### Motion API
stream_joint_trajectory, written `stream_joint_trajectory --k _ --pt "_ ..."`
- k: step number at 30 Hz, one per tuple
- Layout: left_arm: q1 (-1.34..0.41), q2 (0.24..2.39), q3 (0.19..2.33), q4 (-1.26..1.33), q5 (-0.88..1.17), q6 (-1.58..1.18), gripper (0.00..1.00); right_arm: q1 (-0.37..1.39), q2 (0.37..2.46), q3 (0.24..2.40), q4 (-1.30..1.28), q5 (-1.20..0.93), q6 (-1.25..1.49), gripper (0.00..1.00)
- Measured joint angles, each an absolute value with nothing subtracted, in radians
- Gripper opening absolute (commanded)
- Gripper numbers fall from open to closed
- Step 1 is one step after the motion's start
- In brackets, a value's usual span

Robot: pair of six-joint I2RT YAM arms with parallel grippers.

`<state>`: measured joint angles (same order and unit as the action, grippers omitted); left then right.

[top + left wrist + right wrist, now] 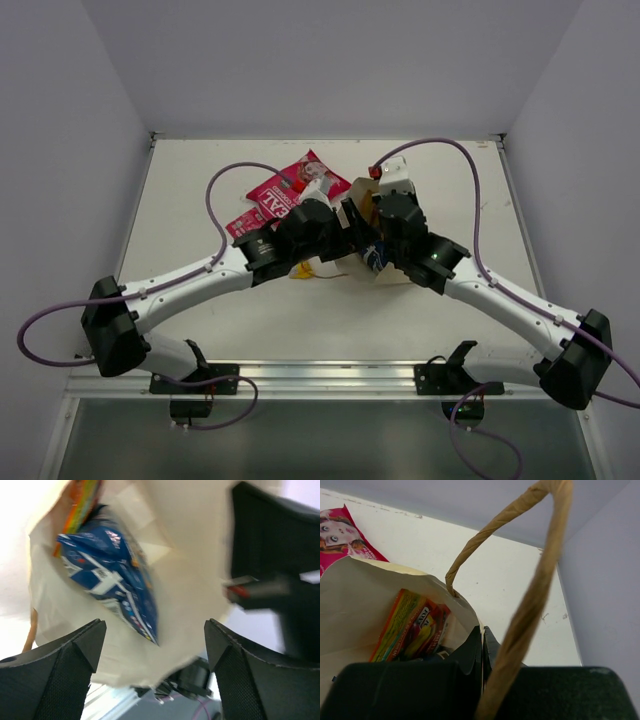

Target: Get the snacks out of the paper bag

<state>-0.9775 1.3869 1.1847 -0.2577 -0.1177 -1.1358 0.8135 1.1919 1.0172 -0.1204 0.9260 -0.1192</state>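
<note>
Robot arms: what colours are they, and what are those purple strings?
The left arm and right arm are white tubes with chunky black joints. The purple strings are cables looping off each arm. The left pincer and right pincer are black.

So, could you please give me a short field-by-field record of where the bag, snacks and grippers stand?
paper bag: mid-table, mouth open
inside bag: blue chip bag, Fox's candy bag
on table: magenta pouch, yellow bar
left gripper: open, at bag mouth
right gripper: shut on bag rim
</note>
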Motion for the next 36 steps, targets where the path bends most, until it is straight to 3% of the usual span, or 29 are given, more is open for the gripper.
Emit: stream_joint_trajectory --k 15,29,34,36 --pt "-0.975 1.621 1.269 -0.328 -0.218 -1.168 0.96 0.872 1.202 1.019 -0.149 0.933 -0.048 0.0" --pt "-0.95 1.755 1.338 -0.369 -0.281 -1.194 0.94 0.894 1.223 1.034 -0.164 0.93 0.007 0.0" --pt "-0.942 1.776 1.34 -0.368 -0.295 -1.198 0.77 0.896 1.223 1.034 -0.173 0.924 0.026 0.0" --pt "-0.939 1.787 1.344 -0.368 -0.296 -1.203 0.6 0.896 1.223 1.034 -0.174 0.924 0.028 0.0"
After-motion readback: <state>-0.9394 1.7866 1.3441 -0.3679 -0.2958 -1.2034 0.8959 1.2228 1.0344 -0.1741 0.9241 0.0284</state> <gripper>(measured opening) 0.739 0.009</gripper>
